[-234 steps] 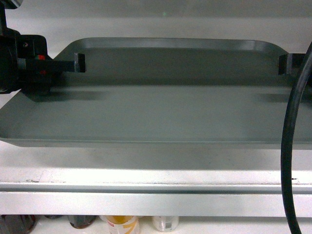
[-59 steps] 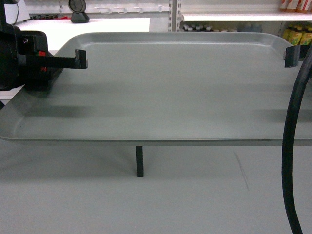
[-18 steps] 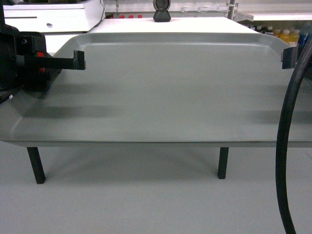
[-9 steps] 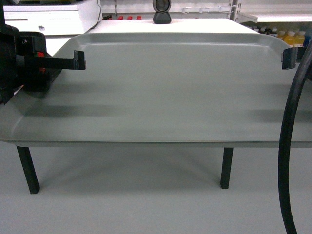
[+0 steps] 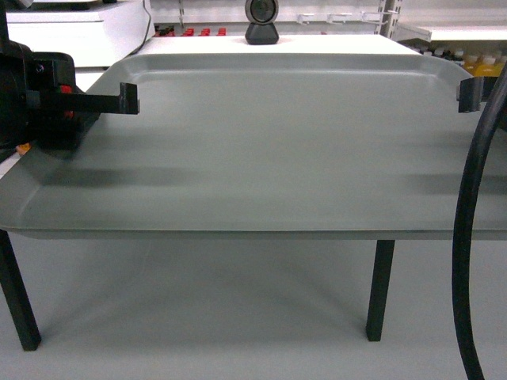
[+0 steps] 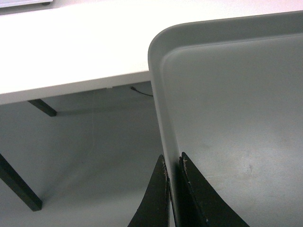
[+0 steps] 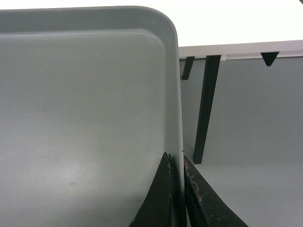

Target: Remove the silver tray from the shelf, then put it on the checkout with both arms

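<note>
One silver tray (image 5: 269, 150), one checkout (image 6: 71, 52), two end effectors.

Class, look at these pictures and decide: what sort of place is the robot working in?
Probably a shop or a mock store: shelves stocked with bottles stand at the back, and a small black scanner-like device sits on the white checkout table.

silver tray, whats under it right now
Under the silver tray, held by the left gripper and right gripper, are grey floor and the checkout's black legs. The tray hides whatever lies directly beneath its middle.
</note>
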Controlling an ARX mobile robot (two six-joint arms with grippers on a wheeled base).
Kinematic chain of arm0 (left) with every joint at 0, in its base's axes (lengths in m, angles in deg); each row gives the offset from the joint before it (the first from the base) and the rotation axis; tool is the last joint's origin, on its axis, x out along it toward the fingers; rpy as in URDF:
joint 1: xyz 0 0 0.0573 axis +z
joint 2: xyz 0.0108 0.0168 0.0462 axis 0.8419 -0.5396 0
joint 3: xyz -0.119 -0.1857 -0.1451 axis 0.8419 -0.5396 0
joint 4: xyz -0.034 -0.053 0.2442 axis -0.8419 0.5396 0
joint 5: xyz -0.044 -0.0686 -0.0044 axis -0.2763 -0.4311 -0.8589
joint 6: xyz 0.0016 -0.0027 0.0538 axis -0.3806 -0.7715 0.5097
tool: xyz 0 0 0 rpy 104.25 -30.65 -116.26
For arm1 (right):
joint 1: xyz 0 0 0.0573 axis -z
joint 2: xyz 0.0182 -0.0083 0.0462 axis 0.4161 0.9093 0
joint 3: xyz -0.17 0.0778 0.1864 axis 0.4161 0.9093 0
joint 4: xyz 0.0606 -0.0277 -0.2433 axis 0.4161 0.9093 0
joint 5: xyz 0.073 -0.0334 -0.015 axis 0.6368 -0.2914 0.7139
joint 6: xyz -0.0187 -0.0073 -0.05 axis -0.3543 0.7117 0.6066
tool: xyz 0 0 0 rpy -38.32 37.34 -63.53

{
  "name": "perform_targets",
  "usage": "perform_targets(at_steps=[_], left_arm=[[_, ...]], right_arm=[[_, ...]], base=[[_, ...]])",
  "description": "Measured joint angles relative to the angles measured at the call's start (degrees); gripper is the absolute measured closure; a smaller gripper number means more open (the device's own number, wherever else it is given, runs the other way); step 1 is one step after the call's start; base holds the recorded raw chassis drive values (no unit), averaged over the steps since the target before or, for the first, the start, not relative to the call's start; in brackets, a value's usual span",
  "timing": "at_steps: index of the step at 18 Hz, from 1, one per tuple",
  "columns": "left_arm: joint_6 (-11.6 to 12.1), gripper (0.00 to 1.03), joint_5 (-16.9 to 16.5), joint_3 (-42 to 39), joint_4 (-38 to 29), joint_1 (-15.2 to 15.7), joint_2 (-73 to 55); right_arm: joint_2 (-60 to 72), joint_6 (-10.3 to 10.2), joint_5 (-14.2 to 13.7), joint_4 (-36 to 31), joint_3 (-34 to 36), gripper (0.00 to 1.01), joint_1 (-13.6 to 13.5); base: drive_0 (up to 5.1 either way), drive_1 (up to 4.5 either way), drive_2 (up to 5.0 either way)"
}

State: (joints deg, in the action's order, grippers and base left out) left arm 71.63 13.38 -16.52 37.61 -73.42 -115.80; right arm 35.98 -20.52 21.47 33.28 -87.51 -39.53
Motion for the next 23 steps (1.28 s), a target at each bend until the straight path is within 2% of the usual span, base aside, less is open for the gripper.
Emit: perform_targets(at_steps=[23], left_arm=[[0.0, 0.99, 0.0, 0.1, -0.1, 0.0, 0.0]], right_arm=[[0.0, 0.0, 0.0, 0.0, 0.0, 0.98, 0.0]], base=[[0.1, 4.23, -4.1]])
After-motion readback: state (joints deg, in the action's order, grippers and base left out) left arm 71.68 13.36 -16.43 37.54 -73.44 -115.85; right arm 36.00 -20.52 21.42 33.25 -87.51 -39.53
